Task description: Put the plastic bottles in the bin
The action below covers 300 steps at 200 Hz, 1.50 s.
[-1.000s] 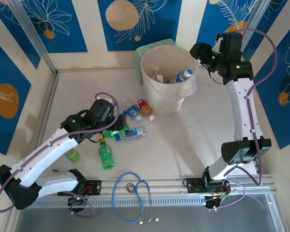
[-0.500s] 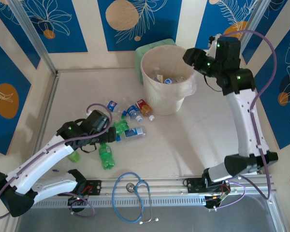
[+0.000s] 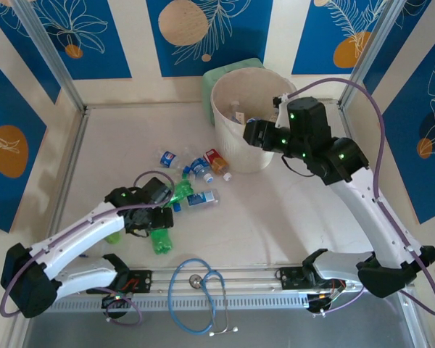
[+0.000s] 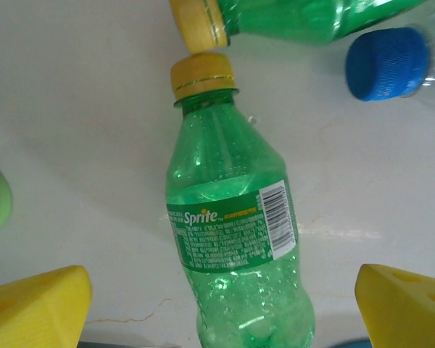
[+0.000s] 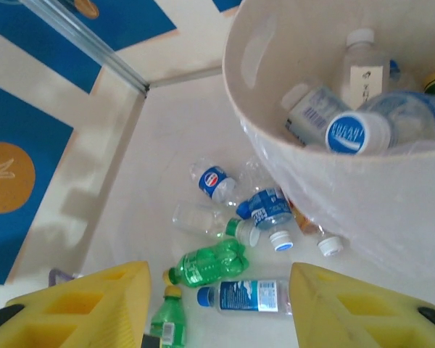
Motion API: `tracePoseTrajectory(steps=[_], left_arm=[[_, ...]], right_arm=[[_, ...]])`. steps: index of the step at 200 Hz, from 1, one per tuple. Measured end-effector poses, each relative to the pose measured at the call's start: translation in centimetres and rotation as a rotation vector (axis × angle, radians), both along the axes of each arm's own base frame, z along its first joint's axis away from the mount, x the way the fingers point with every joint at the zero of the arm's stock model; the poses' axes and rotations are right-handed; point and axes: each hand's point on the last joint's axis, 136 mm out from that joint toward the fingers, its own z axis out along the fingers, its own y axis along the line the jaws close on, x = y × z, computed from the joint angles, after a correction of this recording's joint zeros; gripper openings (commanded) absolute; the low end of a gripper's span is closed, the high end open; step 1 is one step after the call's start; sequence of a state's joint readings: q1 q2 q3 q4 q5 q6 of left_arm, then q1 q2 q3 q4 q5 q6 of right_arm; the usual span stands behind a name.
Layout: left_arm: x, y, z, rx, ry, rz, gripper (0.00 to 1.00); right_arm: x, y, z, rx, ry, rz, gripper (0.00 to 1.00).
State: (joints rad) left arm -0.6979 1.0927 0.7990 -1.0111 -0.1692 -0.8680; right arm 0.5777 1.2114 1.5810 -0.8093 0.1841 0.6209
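Observation:
A green Sprite bottle (image 4: 232, 232) with a yellow cap lies on the table. My left gripper (image 4: 221, 312) is open just above it, one yellow finger on each side and neither touching. In the top view that gripper (image 3: 154, 221) covers the upper end of this bottle (image 3: 160, 242). Several more plastic bottles lie left of the bin: another green one (image 5: 210, 264), a clear one with a blue label (image 5: 250, 296), and a Pepsi-labelled one (image 5: 217, 181). The cream bin (image 5: 235, 80) holds several bottles. My right gripper (image 5: 217, 304) hangs open and empty by the bin's near rim (image 3: 235, 145).
A blue-tubed stethoscope (image 3: 199, 290) lies at the near edge between the arm bases. A pale green box (image 3: 228, 72) stands behind the bin. A light green bottle (image 3: 112, 233) lies by the left arm. Patterned walls close the table on three sides.
My right arm swung from above the bin's far right rim across to its near rim, its jaws narrowing. My left gripper moved nearer and settled over the Sprite bottle.

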Motion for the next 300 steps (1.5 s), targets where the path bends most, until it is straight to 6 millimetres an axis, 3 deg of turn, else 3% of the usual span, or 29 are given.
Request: tracePoseTrajectory(steps=[36, 102, 145, 216, 300], left_arm=[[0.7, -0.1, -2.0, -0.009, 0.047, 0.065, 0.88], [1.3, -0.2, -5.0, 0.001, 0.122, 0.122, 0.83], [1.3, -0.1, -5.5, 0.009, 0.133, 0.128, 0.82], [1.1, 0.0, -6.5, -0.002, 0.150, 0.136, 0.69], [0.8, 0.0, -5.5, -0.027, 0.135, 0.134, 0.56]], right_arm=[[-1.2, 0.4, -1.7, -0.023, 0.026, 0.014, 0.53], [-2.9, -0.2, -2.6, -0.015, 0.042, 0.007, 0.53], [-3.5, 0.1, -2.7, -0.017, 0.046, 0.025, 0.53], [-3.8, 0.3, -2.8, -0.023, 0.047, 0.032, 0.53], [-4.0, 0.3, -2.6, -0.020, 0.041, 0.028, 0.53]])
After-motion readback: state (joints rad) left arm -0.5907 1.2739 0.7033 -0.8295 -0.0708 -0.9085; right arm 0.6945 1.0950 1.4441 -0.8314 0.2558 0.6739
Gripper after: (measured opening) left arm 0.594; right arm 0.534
